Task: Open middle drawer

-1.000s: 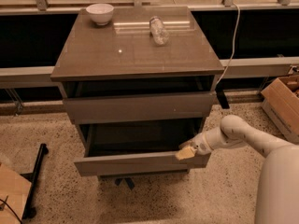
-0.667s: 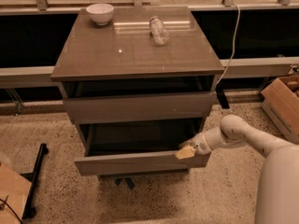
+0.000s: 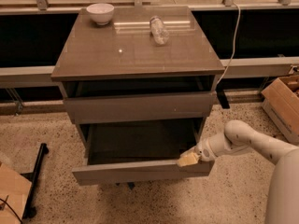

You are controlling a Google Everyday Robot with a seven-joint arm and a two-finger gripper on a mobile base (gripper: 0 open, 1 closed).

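The middle drawer (image 3: 140, 171) is a glossy grey-brown, handleless drawer with a plain flat front. It stands pulled out toward me from the cabinet (image 3: 135, 50), and its wide, shallow box (image 3: 140, 141) is open to view and looks empty. My gripper (image 3: 188, 159) reaches in from the right on a white arm. Its yellowish tip rests at the top edge of the drawer front, near the right end. The drawer above (image 3: 140, 107) is partly open. Anything below the middle drawer is hidden by it.
A white bowl (image 3: 100, 13) and a clear bottle lying on its side (image 3: 159, 29) sit on the cabinet top. A cardboard box (image 3: 284, 101) stands on the floor at right and another (image 3: 11, 195) at lower left, beside a black stand (image 3: 33, 183). A white cable (image 3: 232, 41) hangs at right.
The middle drawer has slid a little further out toward me. The gripper has moved with its front edge. The cabinet and the things on top have not moved.
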